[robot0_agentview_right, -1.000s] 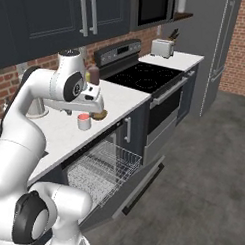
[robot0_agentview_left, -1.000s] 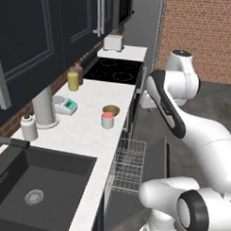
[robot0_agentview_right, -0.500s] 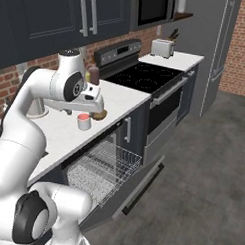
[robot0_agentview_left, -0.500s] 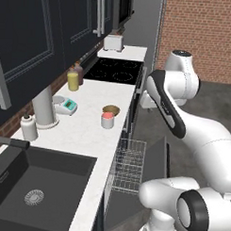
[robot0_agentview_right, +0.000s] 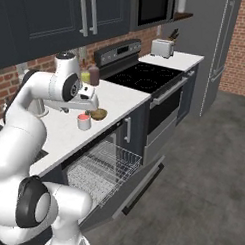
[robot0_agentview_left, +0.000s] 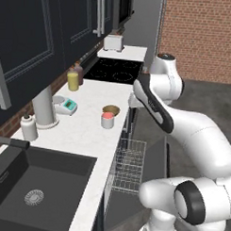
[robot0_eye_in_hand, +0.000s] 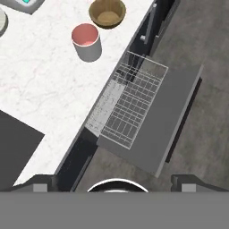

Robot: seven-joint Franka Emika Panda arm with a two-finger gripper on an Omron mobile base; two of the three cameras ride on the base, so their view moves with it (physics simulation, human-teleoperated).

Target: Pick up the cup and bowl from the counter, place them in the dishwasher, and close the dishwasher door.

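Flat, even rendered light all over, no obvious lamp or window. The white tabletop comes out bright with no glare, while the upper cabinets stay very dark and lose detail. Shadows are soft and faint: no dark patch under the cup and bowl in the hand view. Everything's a bit soft and low-res, edges jaggy on the dishwasher rack wires. No lens distortion at the borders, nothing blurred by motion.
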